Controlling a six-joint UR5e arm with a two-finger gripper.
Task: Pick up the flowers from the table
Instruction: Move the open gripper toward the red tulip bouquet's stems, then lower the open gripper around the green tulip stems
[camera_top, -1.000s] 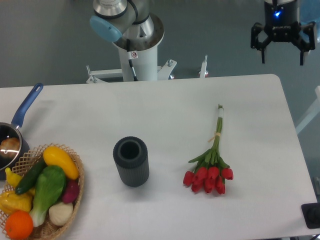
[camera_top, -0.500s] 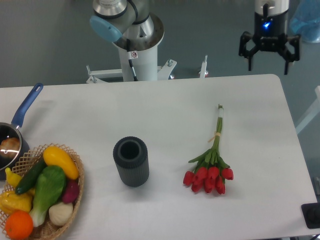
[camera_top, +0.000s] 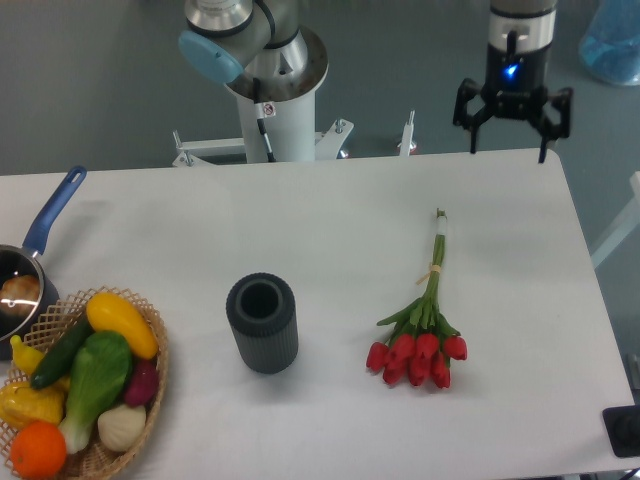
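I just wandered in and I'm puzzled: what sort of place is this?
Most likely a robot test lab. A robot arm's base stands behind a bare white table, its claw hangs above, and flowers and a basket lie staged like props.

Gripper (camera_top: 507, 150) hanging over far right edge of the table (camera_top: 300, 230), jaws spread wide, holding nothing. The flowers (camera_top: 425, 320) lying flat right of centre, red heads toward the near edge, stems pointing away. Dark ribbed cylinder (camera_top: 262, 323) standing upright left of them. Basket (camera_top: 150, 390) of vegetables and a blue-handled pan (camera_top: 40, 250) sitting at left edge.
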